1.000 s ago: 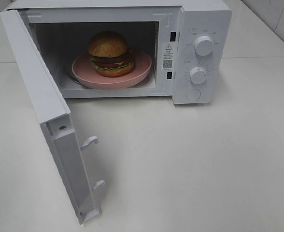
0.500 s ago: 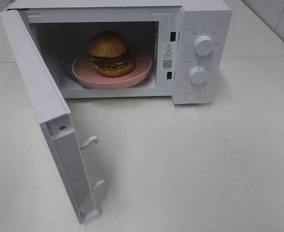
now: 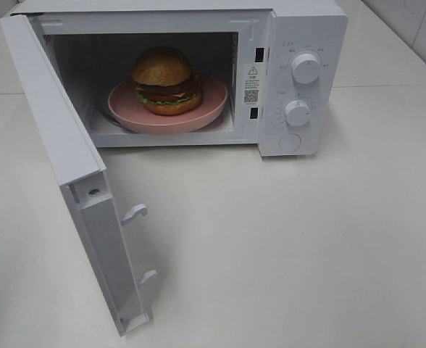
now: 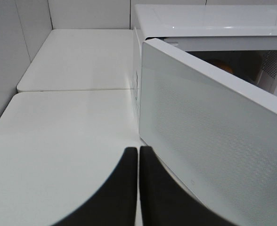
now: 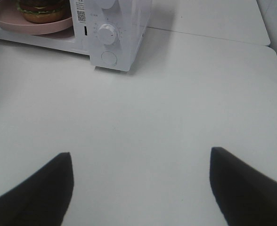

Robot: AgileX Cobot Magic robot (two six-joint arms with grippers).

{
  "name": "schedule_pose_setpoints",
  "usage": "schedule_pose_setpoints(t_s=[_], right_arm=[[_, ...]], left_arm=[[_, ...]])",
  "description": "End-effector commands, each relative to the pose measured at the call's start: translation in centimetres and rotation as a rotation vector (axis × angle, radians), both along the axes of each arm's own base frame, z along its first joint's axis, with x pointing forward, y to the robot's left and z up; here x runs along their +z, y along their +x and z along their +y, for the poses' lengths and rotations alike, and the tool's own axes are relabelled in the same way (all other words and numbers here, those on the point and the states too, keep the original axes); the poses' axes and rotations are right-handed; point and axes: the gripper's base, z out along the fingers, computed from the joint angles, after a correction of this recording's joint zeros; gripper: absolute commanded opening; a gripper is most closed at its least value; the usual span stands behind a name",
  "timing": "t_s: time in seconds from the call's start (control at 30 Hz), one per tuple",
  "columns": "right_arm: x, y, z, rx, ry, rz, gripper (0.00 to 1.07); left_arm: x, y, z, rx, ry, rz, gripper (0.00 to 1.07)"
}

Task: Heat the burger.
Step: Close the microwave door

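Note:
The burger with its golden-brown bun sits on a pink plate inside the white microwave, whose door is swung wide open toward the front left. The right wrist view catches the burger and plate at its corner. My left gripper is shut, its dark fingers pressed together just outside the door. My right gripper is open and empty over the bare table, in front of the microwave's control panel. Neither gripper appears in the exterior high view.
Two white knobs and a round button sit on the microwave's right panel. The door's latch hooks stick out toward the table. A tiled wall stands beside the white tabletop.

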Motion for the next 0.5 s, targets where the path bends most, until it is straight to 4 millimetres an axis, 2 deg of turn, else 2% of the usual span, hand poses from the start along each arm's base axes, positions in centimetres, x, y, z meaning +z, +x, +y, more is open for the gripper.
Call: schedule_pose_setpoints(t_s=[0.03, 0.07, 0.1, 0.17, 0.2, 0.23, 0.27, 0.33, 0.37, 0.43, 0.5], right_arm=[[0.0, -0.4, -0.1, 0.005, -0.001, -0.040, 0.73], [0.0, -0.4, -0.1, 0.005, -0.001, -0.040, 0.73], [0.0, -0.4, -0.1, 0.005, -0.001, -0.040, 0.73], [0.0, -0.4, -0.1, 0.005, -0.001, -0.040, 0.73], [0.0, -0.4, -0.1, 0.005, -0.001, -0.040, 0.73], [0.0, -0.4, -0.1, 0.005, -0.001, -0.040, 0.73], [0.0, -0.4, -0.1, 0.005, -0.001, -0.040, 0.73], [0.0, -0.4, -0.1, 0.005, -0.001, -0.040, 0.73], [0.0, -0.4, -0.1, 0.005, -0.001, -0.040, 0.73], [0.0, -0.4, -0.1, 0.005, -0.001, -0.040, 0.73], [0.0, -0.4, -0.1, 0.005, -0.001, -0.040, 0.73]], left_arm=[[0.0, 2.2, -0.1, -0.020, 0.017, 0.040, 0.00], [0.0, 2.2, -0.1, -0.020, 0.017, 0.040, 0.00], [-0.1, 3.7, -0.1, -0.030, 0.023, 0.076, 0.00], [-0.1, 4.4, -0.2, -0.032, 0.024, 0.087, 0.00], [-0.4, 6.2, -0.2, -0.041, 0.022, 0.126, 0.00], [-0.6, 7.1, -0.3, -0.045, 0.019, 0.141, 0.00], [-0.6, 7.1, -0.3, -0.045, 0.019, 0.141, 0.00], [-1.5, 10.3, -0.4, -0.062, 0.026, 0.181, 0.00], [-1.5, 10.3, -0.4, -0.062, 0.026, 0.181, 0.00], [-2.4, 12.5, -0.4, -0.071, 0.023, 0.208, 0.00], [-2.8, 13.2, -0.4, -0.069, 0.015, 0.219, 0.00]])
